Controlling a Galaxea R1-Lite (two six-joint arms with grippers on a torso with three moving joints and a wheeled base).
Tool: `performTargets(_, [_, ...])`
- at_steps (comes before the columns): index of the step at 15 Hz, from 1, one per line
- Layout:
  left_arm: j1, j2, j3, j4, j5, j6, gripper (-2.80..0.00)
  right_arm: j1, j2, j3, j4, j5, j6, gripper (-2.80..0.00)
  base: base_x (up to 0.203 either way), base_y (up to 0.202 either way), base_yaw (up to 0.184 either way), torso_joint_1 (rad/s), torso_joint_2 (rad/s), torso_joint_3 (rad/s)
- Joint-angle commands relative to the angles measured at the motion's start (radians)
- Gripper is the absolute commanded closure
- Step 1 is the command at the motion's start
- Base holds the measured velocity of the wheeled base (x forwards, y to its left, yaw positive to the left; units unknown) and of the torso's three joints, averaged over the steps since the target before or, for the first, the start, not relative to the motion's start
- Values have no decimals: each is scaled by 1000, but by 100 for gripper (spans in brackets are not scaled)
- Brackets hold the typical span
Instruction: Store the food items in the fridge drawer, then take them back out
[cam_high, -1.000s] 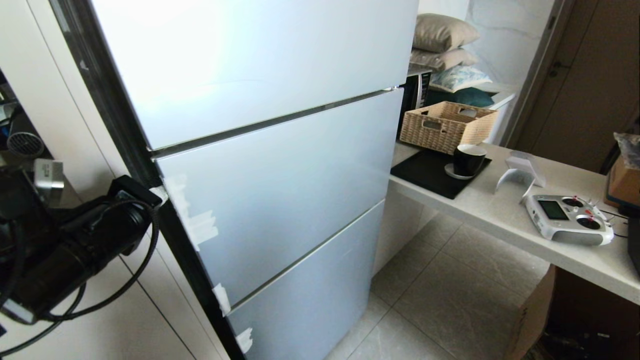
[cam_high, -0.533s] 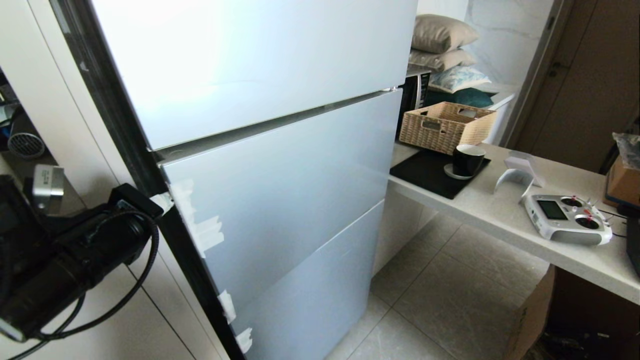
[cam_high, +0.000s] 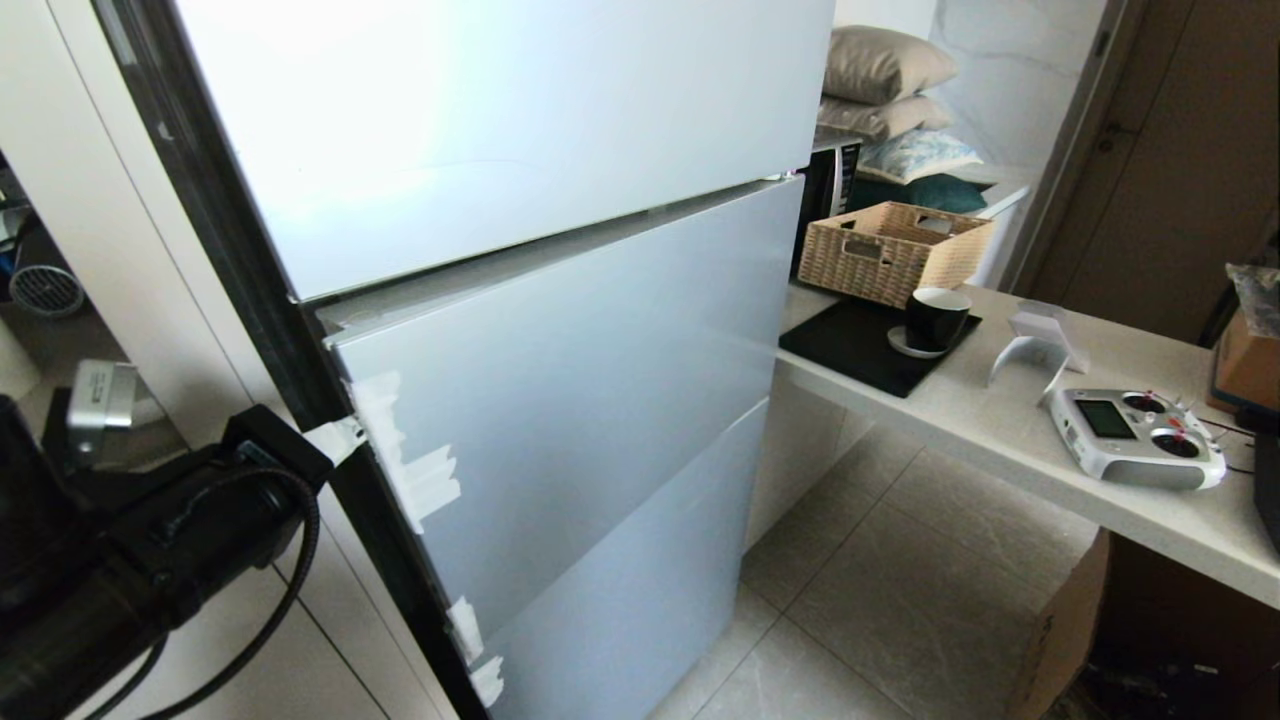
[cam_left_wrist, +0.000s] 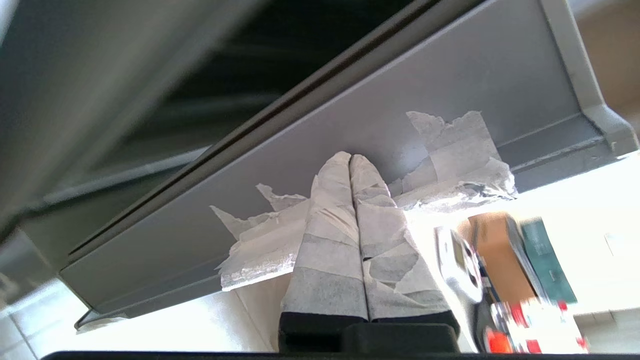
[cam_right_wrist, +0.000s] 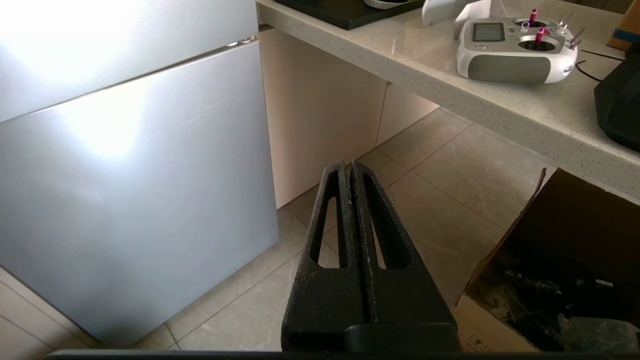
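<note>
Three pale silver fronts make up the fridge (cam_high: 520, 300), and the middle door (cam_high: 580, 400) stands slightly ajar, its left edge patched with torn white tape (cam_high: 420, 480). At about nine o'clock from that door, the left pincer (cam_left_wrist: 350, 159) has its tape-wrapped fingers (cam_left_wrist: 330, 240) pressed together, tips set against the inner face of the door's edge right among the tape scraps; nothing lies between them. The left arm (cam_high: 150, 540) shows as a black bulk with a looped cable low at eight o'clock in the head view. Neither the red fruit nor the clear fridge drawer can be seen from anywhere; the fridge's inside is only a dark slit. Over at three o'clock a pale stone worktop (cam_high: 1000, 430) carries a wicker basket (cam_high: 895, 250), a black mug (cam_high: 935, 320) on a black mat (cam_high: 860, 350), and a white remote controller (cam_high: 1140, 440). The right pincer (cam_right_wrist: 350, 165) hangs over the tiled floor (cam_right_wrist: 440, 190), its black fingers (cam_right_wrist: 330, 225) closed together on nothing, with an open cardboard box (cam_right_wrist: 545, 280) at its four o'clock under the worktop.
</note>
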Motion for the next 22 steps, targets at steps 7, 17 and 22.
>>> performTargets(7, [-181, -128, 87, 1, -96, -5, 0, 0, 0, 0, 0, 0, -1, 0, 0, 0, 0, 0, 0, 0])
performTargets(17, [-141, -404, 66, 307, -382, -65, 0, 0, 0, 0, 0, 0, -1, 0, 0, 0, 0, 0, 0, 0])
performTargets(22, [-49, -378, 15, 294, -250, 87, 0, 0, 0, 0, 0, 0, -1, 0, 0, 0, 0, 0, 0, 0])
